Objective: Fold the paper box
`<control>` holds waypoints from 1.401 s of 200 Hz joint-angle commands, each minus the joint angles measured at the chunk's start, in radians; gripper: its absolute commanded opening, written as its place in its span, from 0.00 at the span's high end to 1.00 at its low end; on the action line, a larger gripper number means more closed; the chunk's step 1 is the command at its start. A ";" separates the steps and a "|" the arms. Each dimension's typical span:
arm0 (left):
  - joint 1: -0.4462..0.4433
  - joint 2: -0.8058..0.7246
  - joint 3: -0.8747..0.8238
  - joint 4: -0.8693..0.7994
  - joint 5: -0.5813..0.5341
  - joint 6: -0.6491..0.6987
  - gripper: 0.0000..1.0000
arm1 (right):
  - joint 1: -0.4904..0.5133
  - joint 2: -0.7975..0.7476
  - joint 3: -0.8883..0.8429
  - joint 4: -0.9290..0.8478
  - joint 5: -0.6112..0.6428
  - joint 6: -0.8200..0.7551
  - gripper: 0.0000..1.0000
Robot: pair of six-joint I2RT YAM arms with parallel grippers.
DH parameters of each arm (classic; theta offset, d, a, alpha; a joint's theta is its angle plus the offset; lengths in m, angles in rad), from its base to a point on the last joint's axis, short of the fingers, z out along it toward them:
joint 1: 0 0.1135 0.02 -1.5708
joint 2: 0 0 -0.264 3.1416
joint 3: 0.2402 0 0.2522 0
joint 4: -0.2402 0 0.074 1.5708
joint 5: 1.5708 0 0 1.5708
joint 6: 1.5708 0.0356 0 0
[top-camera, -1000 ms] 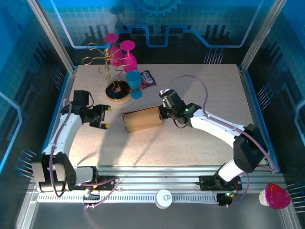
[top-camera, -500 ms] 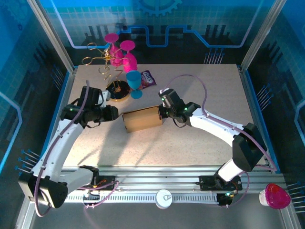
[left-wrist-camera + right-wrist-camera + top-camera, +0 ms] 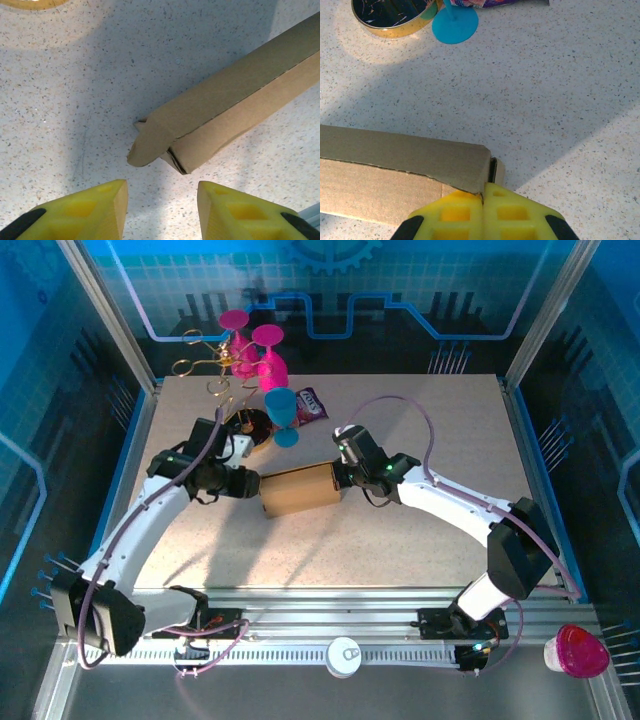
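The paper box (image 3: 298, 489) lies as an opened-up brown cardboard sleeve in the middle of the table. My left gripper (image 3: 248, 483) sits just off its left end. In the left wrist view the gripper (image 3: 162, 202) is open, with its yellow fingers (image 3: 95, 210) a little short of the box end (image 3: 200, 130). A loose flap (image 3: 150, 145) sticks out there. My right gripper (image 3: 344, 476) is at the box's right end. In the right wrist view it (image 3: 483, 207) is shut, its tips pressed against the corner of the box (image 3: 405, 155), where a narrow end flap stands slightly ajar.
Behind the box stand a gold round tin (image 3: 247, 430), a blue goblet (image 3: 281, 412) and a purple packet (image 3: 311, 405). Pink cups (image 3: 262, 355) and a gold wire stand (image 3: 205, 365) sit at the back left. The tin (image 3: 390, 15) and goblet foot (image 3: 455, 25) lie beyond the right gripper.
My left arm has swung in from the left side of the table to the box's left end, and its jaws have narrowed. The right arm and the box have stayed put.
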 commanded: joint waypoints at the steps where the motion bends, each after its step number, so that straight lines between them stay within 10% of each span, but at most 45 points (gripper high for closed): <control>1: -0.007 0.019 -0.014 0.033 -0.023 0.040 0.57 | 0.017 0.039 -0.005 -0.096 -0.010 0.003 1.00; 79: -0.012 0.070 0.019 0.047 -0.008 -0.012 0.88 | 0.016 0.035 -0.007 -0.101 -0.008 0.006 1.00; 280: -0.002 0.238 0.227 -0.196 0.207 -0.333 0.99 | 0.016 0.074 0.031 -0.140 -0.004 0.010 1.00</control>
